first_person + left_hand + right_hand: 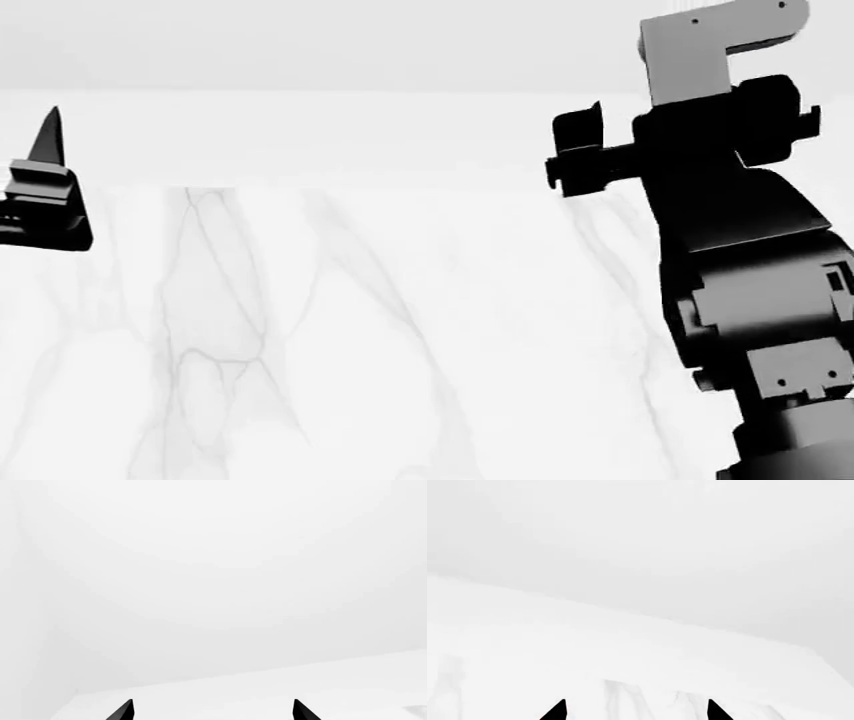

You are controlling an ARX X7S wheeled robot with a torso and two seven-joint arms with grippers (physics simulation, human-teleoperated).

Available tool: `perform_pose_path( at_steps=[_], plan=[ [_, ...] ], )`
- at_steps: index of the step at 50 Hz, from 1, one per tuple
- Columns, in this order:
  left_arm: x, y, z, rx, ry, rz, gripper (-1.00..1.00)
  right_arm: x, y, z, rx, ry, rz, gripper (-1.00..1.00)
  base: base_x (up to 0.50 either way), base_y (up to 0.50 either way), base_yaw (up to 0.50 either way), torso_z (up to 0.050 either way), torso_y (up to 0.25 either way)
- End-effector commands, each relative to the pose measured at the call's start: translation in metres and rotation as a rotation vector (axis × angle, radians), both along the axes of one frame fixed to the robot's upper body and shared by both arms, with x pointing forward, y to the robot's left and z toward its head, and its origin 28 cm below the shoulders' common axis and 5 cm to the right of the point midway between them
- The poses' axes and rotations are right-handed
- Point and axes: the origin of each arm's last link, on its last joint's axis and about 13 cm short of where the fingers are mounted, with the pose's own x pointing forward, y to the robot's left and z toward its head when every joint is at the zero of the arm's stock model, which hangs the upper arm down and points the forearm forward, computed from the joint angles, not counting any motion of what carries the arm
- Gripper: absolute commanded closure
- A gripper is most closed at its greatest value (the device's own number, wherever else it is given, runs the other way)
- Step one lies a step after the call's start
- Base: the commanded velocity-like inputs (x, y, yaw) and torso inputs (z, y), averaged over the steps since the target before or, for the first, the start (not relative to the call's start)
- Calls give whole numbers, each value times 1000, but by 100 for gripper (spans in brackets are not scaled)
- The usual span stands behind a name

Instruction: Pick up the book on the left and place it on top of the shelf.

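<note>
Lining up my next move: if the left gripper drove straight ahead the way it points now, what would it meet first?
Nothing shows between the left gripper fingertips: only the white marble table edge low, then blank white background. Way looks free, though depth is unclear.

1. The left tool (213,711) has its two black fingertips set well apart, with nothing between them.
2. The right tool (636,711) is likewise spread and empty.
3. The right arm (747,270) rises upright, its wrist bent over towards the left tool.
</note>
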Motion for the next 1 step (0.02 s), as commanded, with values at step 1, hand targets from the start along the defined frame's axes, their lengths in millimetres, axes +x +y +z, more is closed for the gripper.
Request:
perform_pose_path(
  at_steps=[1],
  plan=[
    [2, -1, -2, -3, 0, -5, -100, -32, 10, -3, 161, -102, 187, -100, 0, 0, 0, 0, 0]
  ],
)
